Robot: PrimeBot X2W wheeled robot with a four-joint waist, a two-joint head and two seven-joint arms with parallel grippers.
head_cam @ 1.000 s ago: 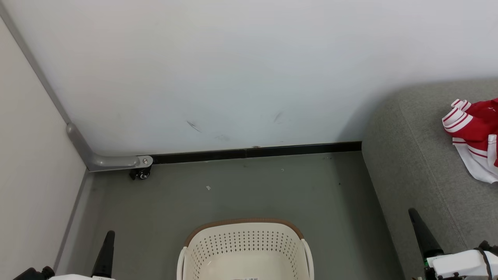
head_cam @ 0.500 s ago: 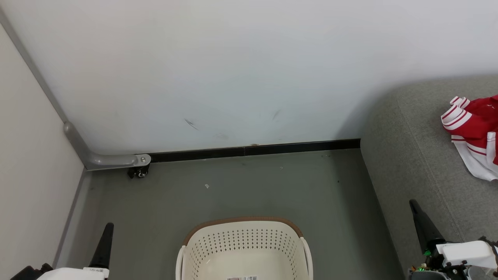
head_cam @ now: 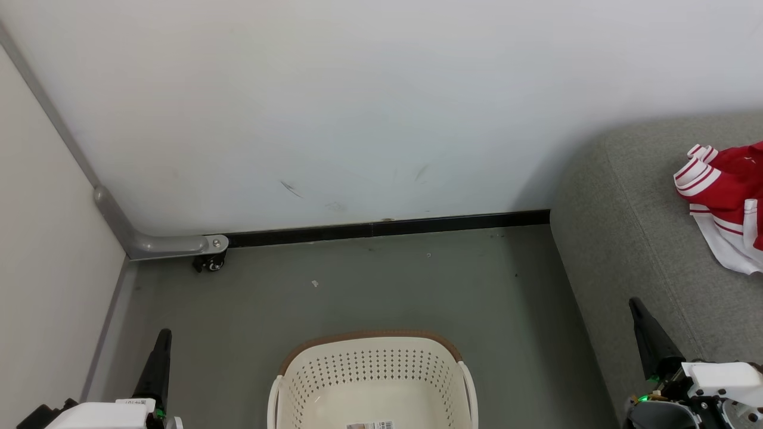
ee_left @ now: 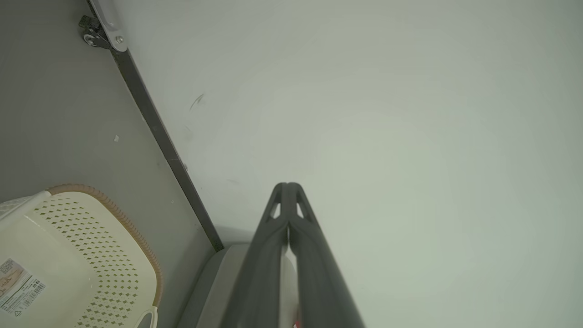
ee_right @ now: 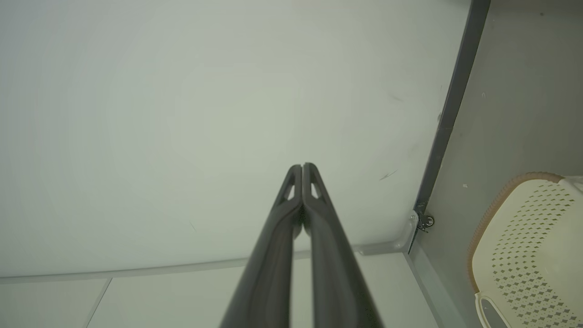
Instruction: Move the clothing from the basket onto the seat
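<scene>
The cream basket [head_cam: 369, 369] with its brown rim stands on the floor at the bottom middle of the head view; the part of its inside that shows holds only a label. It also appears as the basket [ee_left: 91, 255] and the basket [ee_right: 533, 246] in the wrist views. Red and white clothing [head_cam: 724, 202] lies on the grey seat [head_cam: 632, 238] at the right edge. My left gripper [head_cam: 163, 336] is shut and holds nothing, left of the basket. My right gripper [head_cam: 635, 305] is shut and holds nothing, beside the seat's front edge. Both wrist views show the fingertips pressed together, the left gripper [ee_left: 288, 186] and the right gripper [ee_right: 302, 166].
A white wall [head_cam: 357, 107] with a black baseboard [head_cam: 387, 228] runs behind the basket. A grey metal bracket with a small caster [head_cam: 208, 262] sits at the left corner, next to a pale side panel [head_cam: 47, 268]. Grey floor [head_cam: 387, 286] lies between basket and wall.
The whole head view has shifted slightly, so the camera moved. Both grippers stay shut; the right gripper's tip stands a little higher in the view, and so does the left.
</scene>
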